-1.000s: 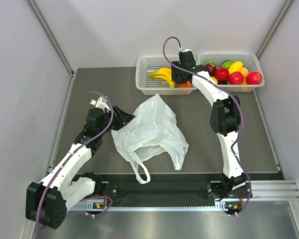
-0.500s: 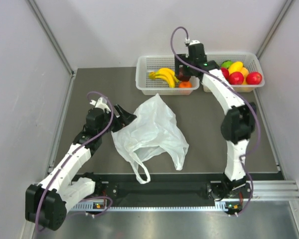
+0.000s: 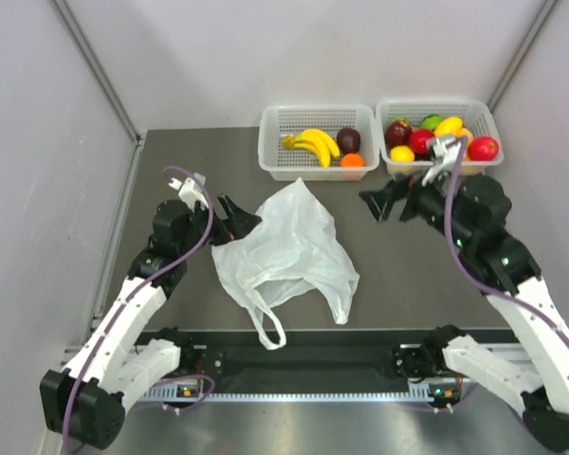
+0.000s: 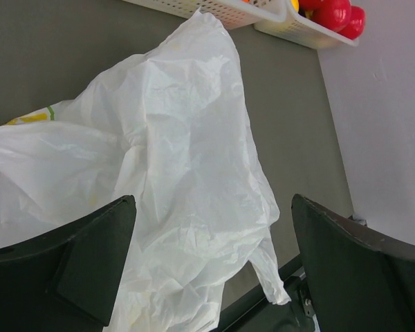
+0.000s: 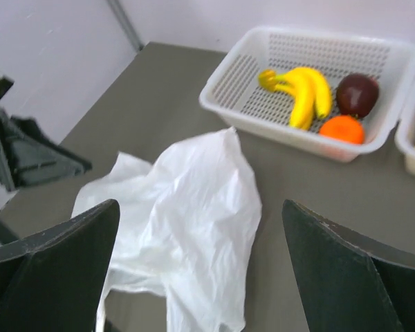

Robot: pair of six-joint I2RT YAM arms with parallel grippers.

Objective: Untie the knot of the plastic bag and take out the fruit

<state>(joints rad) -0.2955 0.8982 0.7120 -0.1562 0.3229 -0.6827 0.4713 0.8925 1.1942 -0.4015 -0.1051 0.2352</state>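
While the left hand (image 4: pixel 213 204) and right hand (image 5: pixel 199 205) gape, the plastic bag (image 3: pixel 289 251) lies crumpled, untied.

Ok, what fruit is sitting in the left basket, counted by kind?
bunch of bananas: 1
orange fruit: 1
dark red-purple fruit: 1
Total: 3, all inside the left basket; the plastic bag lies apart from it.
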